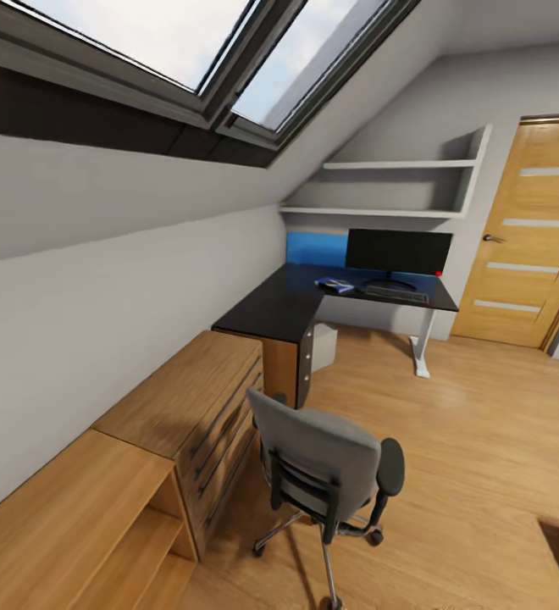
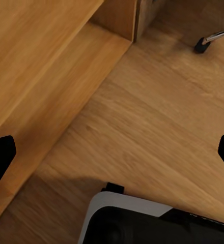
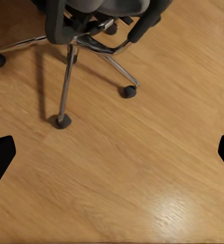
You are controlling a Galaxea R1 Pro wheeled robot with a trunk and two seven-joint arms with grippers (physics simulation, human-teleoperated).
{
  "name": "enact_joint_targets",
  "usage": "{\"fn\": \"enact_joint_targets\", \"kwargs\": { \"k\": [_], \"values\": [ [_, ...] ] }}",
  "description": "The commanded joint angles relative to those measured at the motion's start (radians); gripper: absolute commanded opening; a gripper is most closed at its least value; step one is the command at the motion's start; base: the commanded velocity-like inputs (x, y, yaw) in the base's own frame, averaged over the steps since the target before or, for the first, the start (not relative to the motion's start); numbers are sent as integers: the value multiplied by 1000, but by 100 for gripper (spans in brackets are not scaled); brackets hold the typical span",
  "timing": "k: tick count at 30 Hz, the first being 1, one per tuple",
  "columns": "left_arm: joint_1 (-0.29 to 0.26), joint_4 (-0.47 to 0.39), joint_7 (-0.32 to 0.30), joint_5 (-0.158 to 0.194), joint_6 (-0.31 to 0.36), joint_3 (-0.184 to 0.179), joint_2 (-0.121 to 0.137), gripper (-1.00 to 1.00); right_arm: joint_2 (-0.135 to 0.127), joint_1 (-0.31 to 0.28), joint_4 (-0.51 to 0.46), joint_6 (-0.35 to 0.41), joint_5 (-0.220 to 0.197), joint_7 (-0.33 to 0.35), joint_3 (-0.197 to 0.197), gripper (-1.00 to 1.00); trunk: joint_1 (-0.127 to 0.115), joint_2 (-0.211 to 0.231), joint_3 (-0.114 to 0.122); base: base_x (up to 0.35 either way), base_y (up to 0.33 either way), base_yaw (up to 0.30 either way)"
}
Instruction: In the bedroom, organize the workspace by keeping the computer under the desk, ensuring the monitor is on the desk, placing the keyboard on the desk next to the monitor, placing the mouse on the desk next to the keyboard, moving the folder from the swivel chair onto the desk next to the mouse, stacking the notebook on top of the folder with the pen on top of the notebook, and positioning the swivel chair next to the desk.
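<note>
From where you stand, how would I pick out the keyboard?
Look to the black L-shaped desk in the far corner under the sloped wall. On it stands a black monitor; the keyboard is the long, flat dark strip lying just before its foot, unlike the blue items beside it.

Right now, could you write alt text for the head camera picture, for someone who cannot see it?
A grey swivel chair stands on a wood floor in an attic bedroom, its back to the camera, beside low wooden cabinets. Farther off, a black L-shaped desk holds a monitor, a keyboard and a blue folder, under a skylight.
</note>
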Motion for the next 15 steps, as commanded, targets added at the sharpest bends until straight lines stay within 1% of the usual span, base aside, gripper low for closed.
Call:
{"fn": "enact_joint_targets", "kwargs": {
  "k": [1,8,11,15],
  "values": [
    [-1,-2,9,3,-2,-9,1,100,0,-1,2,-3,-6,-3,9,100,1,-2,-3,0,0,-248],
    [-1,-2,9,3,-2,-9,2,100,0,-1,2,-3,-6,-3,8,100,1,-2,-10,1,23,-247],
    [-1,-2,9,3,-2,-9,2,100,0,-1,2,-3,-6,-2,8,100,1,-2,-13,32,130,-247],
    [-1,-2,9,3,-2,-9,2,100,0,-1,2,-3,-6,-2,8,100,1,-2,-16,76,203,-246]
  ]
}}
